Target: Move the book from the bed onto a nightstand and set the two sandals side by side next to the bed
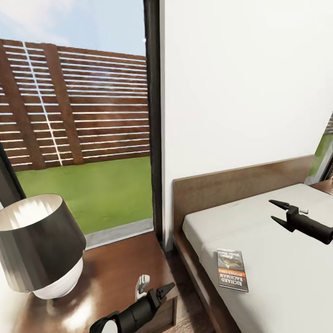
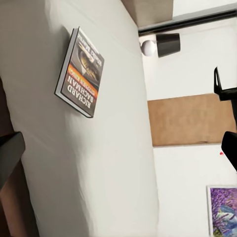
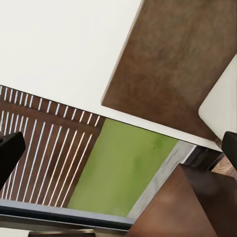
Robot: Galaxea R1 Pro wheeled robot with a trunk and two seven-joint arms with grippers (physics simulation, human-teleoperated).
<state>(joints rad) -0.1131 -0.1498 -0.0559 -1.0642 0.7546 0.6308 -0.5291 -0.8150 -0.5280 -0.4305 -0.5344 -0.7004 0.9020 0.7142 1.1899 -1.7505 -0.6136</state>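
The book [image 1: 232,269] lies flat on the pale mattress of the bed [image 1: 277,286], near its left edge, with the orange band and white lettering up; it is also in the left wrist view [image 2: 81,74]. My left gripper [image 1: 163,292] hangs open over the right edge of the dark nightstand [image 1: 125,263], left of the book, with nothing between its fingers [image 2: 10,153]. My right gripper [image 1: 273,210] is open and empty above the mattress, beyond the book and near the headboard [image 1: 240,185]. The sandals are out of view.
A lamp with a dark shade [image 1: 39,245] stands on the left part of the nightstand. A tall black-framed window [image 1: 152,115] looks onto grass and a wooden fence. A corner of the second nightstand [image 1: 324,186] shows beyond the bed's far side.
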